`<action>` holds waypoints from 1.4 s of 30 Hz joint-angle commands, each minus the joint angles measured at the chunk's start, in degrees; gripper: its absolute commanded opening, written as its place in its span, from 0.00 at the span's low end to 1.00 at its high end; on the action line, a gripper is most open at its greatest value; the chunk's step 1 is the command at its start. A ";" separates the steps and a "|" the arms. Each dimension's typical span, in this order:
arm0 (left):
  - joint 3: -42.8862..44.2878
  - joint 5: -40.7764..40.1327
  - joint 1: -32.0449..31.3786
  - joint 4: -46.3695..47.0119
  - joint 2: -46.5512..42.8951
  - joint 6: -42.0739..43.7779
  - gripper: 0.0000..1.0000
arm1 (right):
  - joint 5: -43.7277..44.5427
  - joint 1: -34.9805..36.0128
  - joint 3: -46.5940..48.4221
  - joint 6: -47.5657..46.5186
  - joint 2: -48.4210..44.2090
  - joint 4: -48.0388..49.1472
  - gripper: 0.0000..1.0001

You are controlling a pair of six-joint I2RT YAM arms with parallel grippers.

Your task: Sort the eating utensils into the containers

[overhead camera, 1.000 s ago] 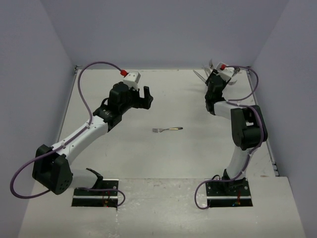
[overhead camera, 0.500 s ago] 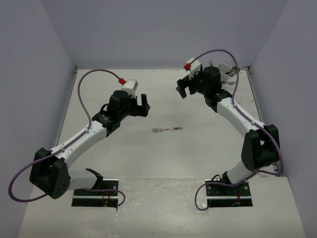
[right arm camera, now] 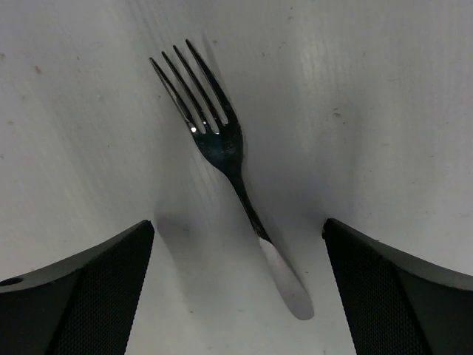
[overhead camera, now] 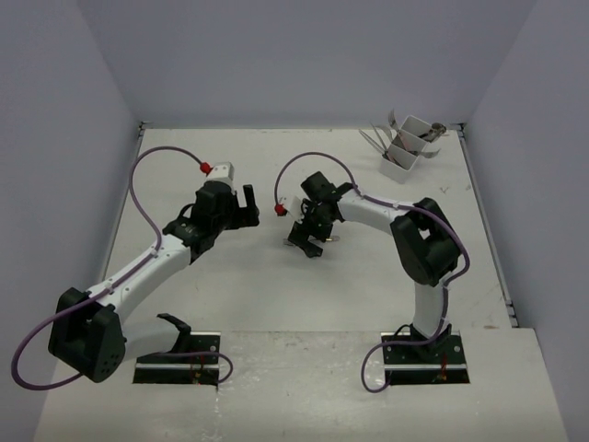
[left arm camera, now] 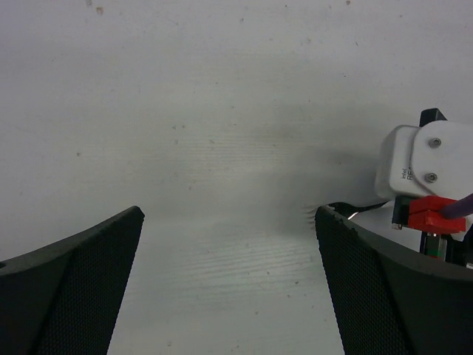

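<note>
- Right gripper [overhead camera: 309, 239]: tipped down over the middle of the table [overhead camera: 230, 295], jaws wide apart. The two fingers [right arm camera: 81, 288] sit at either side of the right wrist view.
- Fork [right arm camera: 238, 183]: lies flat on the table in the gap between the right fingers, touching neither of them. The tines point away from the wrist camera and slightly left. The head is dark and reflective, and the handle end nearest the camera is pale. It casts a soft shadow on the table surface.
- From above, the right gripper covers most of the fork; the fingertips are close to the table top.
- Left gripper [overhead camera: 248, 208]: near the table's middle, just left of the right gripper and apart from it. Jaws open and holding nothing; only bare table shows between its fingers [left arm camera: 70, 288].
- Left wrist view, right edge: a white block [left arm camera: 417, 166] with a red part, mounted on the right arm.
- Bin [overhead camera: 411, 157]: white, at the far right corner of the table, well apart from the fork and both grippers.
- Utensils [overhead camera: 375, 140]: several stand leaning in the bin, with their ends sticking out above its rim. Compartments not resolvable from this view.
</note>
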 commanded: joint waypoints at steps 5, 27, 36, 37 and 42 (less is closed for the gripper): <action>-1.39 -2.38 0.46 -0.52 -3.07 -2.38 1.00 | 4.16 1.11 5.47 -0.15 5.23 -1.95 0.83; 1.76 -7.83 1.86 1.06 -3.17 -1.68 1.00 | 12.15 -29.99 -8.86 38.50 -21.67 66.46 0.00; 6.78 -6.78 4.24 1.33 2.90 0.96 1.00 | 23.50 -39.32 5.89 45.91 -6.65 70.56 0.00; 7.13 -6.43 4.41 1.33 3.51 1.31 1.00 | 20.72 -39.76 6.78 44.95 -5.58 70.56 0.00; 9.68 -3.53 6.70 1.42 7.38 1.49 1.00 | 16.21 -39.76 9.07 40.81 -0.83 70.48 0.00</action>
